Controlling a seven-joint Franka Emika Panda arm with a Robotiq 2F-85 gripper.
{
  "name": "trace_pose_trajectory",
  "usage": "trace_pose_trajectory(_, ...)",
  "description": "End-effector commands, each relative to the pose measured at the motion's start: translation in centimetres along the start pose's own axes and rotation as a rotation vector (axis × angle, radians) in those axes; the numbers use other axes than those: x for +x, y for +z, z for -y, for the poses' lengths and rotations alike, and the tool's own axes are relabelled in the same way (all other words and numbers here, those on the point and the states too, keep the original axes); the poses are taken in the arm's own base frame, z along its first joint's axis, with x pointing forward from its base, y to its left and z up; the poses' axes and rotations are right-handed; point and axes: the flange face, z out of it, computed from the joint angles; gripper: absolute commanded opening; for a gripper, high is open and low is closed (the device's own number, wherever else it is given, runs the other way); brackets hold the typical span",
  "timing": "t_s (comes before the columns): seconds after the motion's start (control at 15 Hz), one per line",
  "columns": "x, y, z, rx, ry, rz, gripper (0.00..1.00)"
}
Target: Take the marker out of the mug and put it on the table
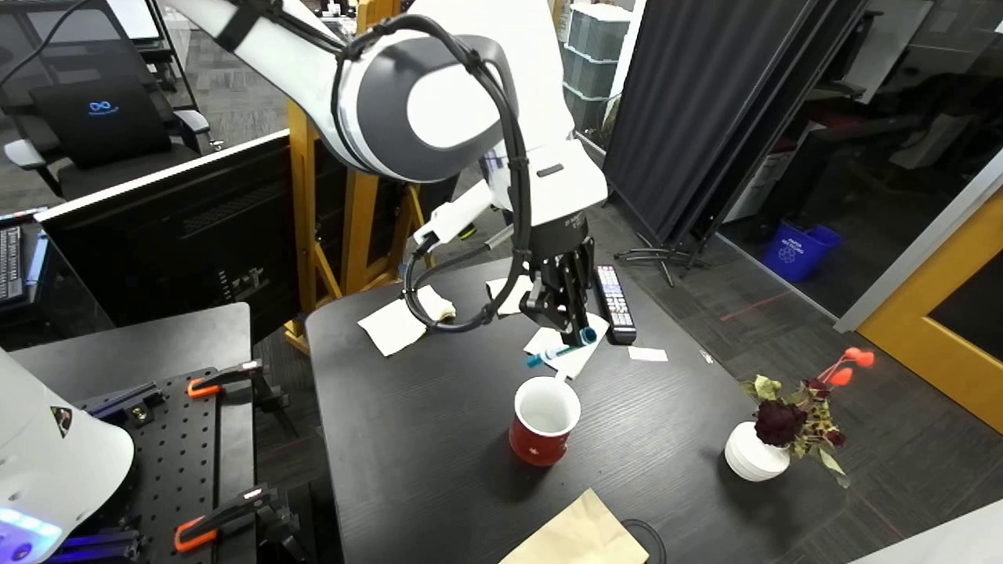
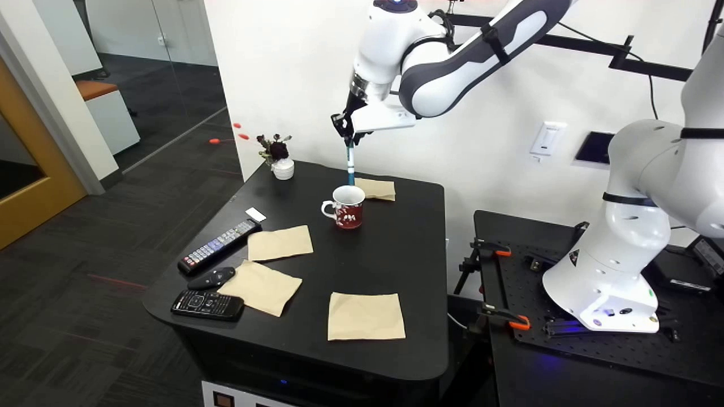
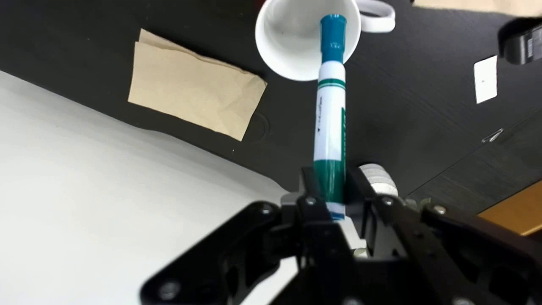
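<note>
The marker has teal ends and a white middle. It also shows in an exterior view and the wrist view. My gripper is shut on one end of it, also visible in an exterior view and the wrist view. The red mug stands upright on the black table, also seen in an exterior view. The marker's free end is outside the mug, above its rim; in the wrist view it overlaps the mug's white inside.
A white vase with flowers stands near the table edge. A long remote and two smaller black controls lie along one side. Several brown paper pieces lie around the mug. A small white card lies near the long remote.
</note>
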Motion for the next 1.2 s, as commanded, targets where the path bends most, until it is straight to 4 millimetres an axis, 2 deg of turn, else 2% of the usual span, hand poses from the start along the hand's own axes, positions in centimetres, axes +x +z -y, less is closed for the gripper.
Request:
trace_pose_trajectory(0.0,-2.7,-2.5,-0.2,0.025,-0.086,0.087,0.05)
trace_pose_trajectory(0.2,-5.1,-2.9,1.1,0.035,-0.18,0.183,0.05)
trace_pose_trajectory(0.53,-8.5,-1.6,4.0,0.041,-0.328,0.333,0.05)
trace_pose_trajectory(0.87,-10.6,1.5,6.4,0.035,-0.491,0.442,0.05)
trace_pose_trajectory(1.13,-10.9,4.6,8.0,0.008,-0.621,0.513,0.05)
